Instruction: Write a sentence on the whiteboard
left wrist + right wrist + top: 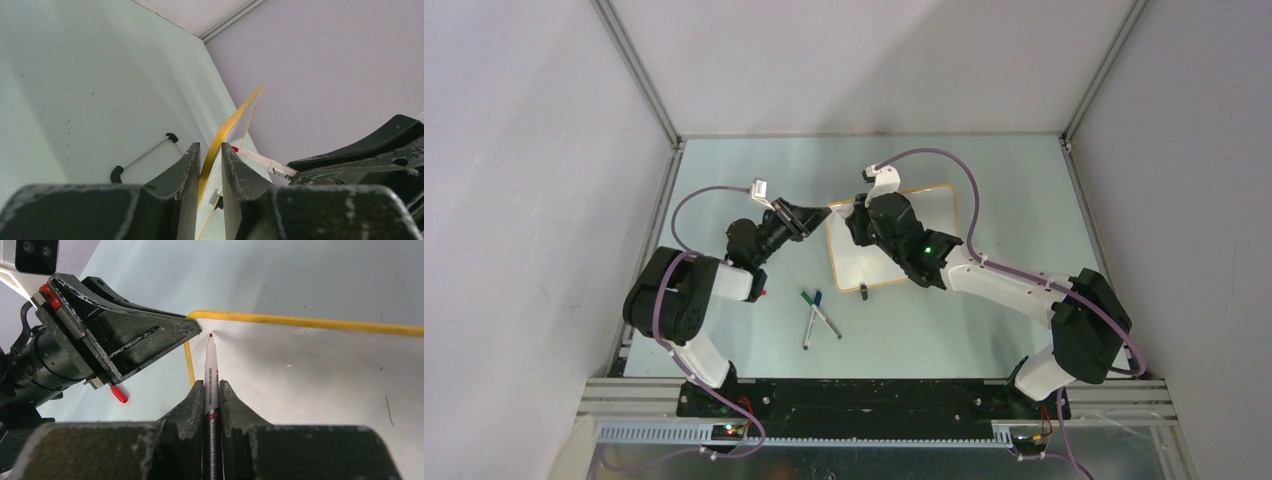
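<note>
Pale bench (724, 180) carries the whiteboard (869, 262). Left claw (210, 150) pinches its corner; right claw (211, 385) grips a marker (211, 362) beside that corner.

This looks like a robotics lab test cell, not a lived-in room. Aluminium profile posts (639, 70) at the upper corners of the overhead frame hold plain grey wall panels (514, 200) around a pale tabletop (904, 330). The left arm (686, 300) and right arm (1024, 290), trailing purple cables (929, 151), are bolted to a black base plate (874, 397) at the bottom. The slotted strip (824, 435) below is probably cable duct.
</note>
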You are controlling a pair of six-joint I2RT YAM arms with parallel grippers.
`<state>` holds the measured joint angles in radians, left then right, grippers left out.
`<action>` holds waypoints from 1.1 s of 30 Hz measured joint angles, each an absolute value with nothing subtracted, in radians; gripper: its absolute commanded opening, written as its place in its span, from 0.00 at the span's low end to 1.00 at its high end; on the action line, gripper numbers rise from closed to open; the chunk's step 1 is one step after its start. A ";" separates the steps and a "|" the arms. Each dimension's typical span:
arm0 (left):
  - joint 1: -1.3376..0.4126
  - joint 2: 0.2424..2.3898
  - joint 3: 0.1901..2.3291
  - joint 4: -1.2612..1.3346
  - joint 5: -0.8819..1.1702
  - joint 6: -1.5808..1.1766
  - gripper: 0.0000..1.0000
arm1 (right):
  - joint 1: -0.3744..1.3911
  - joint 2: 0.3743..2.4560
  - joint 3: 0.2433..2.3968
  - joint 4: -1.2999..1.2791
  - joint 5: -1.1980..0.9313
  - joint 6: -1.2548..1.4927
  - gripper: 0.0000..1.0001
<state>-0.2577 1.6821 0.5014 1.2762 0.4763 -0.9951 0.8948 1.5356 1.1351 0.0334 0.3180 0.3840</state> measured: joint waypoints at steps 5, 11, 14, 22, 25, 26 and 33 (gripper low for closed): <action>-0.258 1.682 0.501 1.276 0.476 -0.995 0.25 | 0.895 1.541 1.142 0.025 0.329 0.385 0.00; -0.258 1.682 0.501 1.276 0.476 -0.995 0.24 | 0.895 1.551 1.152 0.009 0.333 0.389 0.00; -0.258 1.682 0.501 1.276 0.476 -0.995 0.24 | 0.895 1.551 1.153 0.008 0.334 0.390 0.00; -0.258 1.682 0.501 1.276 0.476 -0.995 0.24 | 0.894 1.551 1.154 0.004 0.334 0.392 0.00; -0.258 1.682 0.501 1.276 0.476 -0.994 0.24 | 0.892 1.551 1.155 0.004 0.333 0.392 0.00; -0.258 1.682 0.501 1.275 0.476 -0.994 0.24 | 0.892 1.551 1.155 0.004 0.333 0.391 0.00; -0.258 1.681 0.501 1.270 0.475 -0.994 0.24 | 0.892 1.551 1.155 -0.020 0.333 0.391 0.00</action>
